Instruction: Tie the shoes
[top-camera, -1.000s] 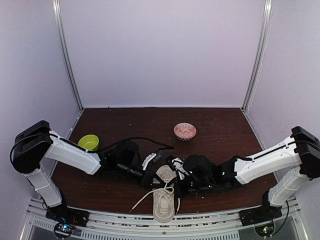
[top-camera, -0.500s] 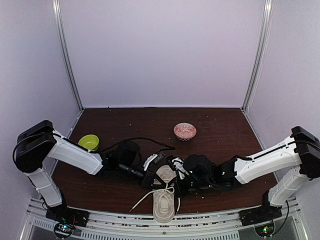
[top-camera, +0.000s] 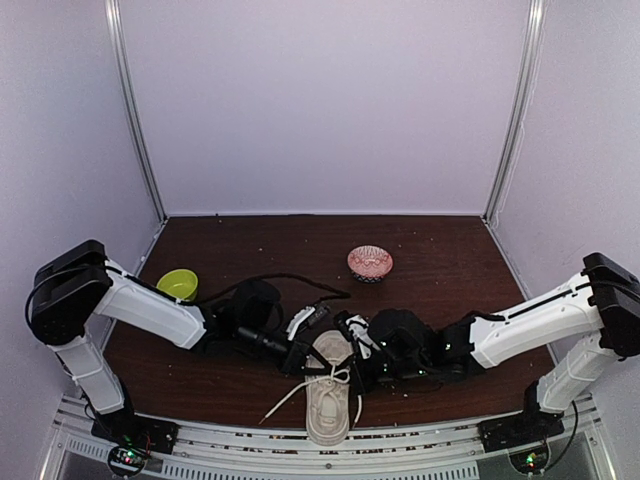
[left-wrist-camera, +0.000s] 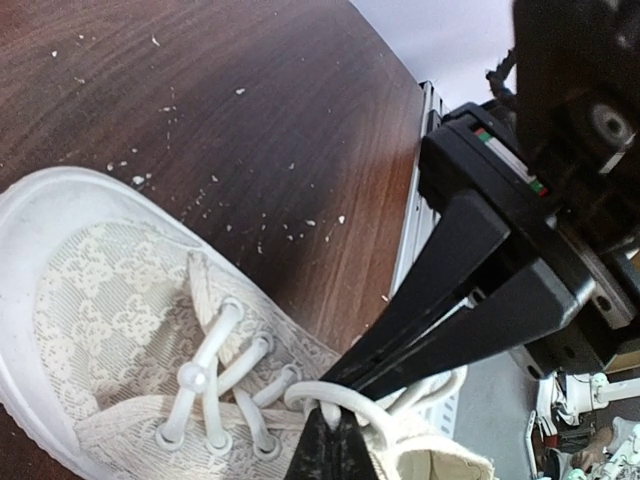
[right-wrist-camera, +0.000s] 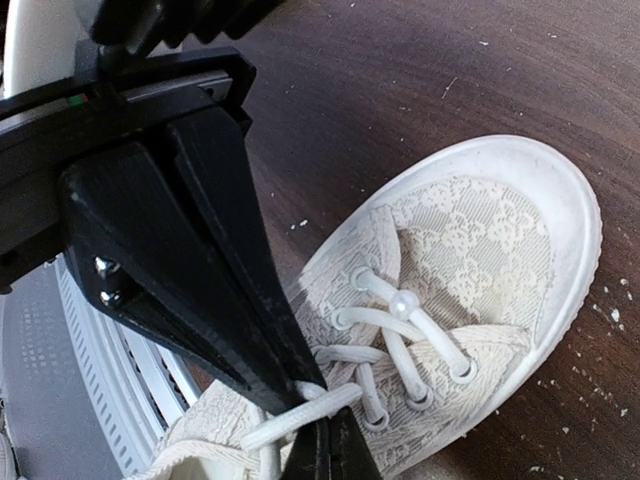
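Here the left gripper (left-wrist-camera: 335, 408) and right gripper (right-wrist-camera: 318, 405) are both clamping shut on the laces (right-wrist-camera: 280, 425) over the sneaker (right-wrist-camera: 470, 230) — uneven pulling is probably risking a slipped strand.

Cream lace-patterned sneaker (right-wrist-camera: 480, 240), white laces (right-wrist-camera: 435, 342)

A single cream low-top sneaker (top-camera: 327, 408) stands upright on its thick pale sole at the near edge of the dark wooden surface (top-camera: 450, 250), toe away from that edge. Its upper (right-wrist-camera: 470, 235) is floral lace fabric with a smooth white toe rim. The white laces (right-wrist-camera: 392, 338) cross through the eyelets, untied; one loose end (top-camera: 290, 396) trails over the surface to the left
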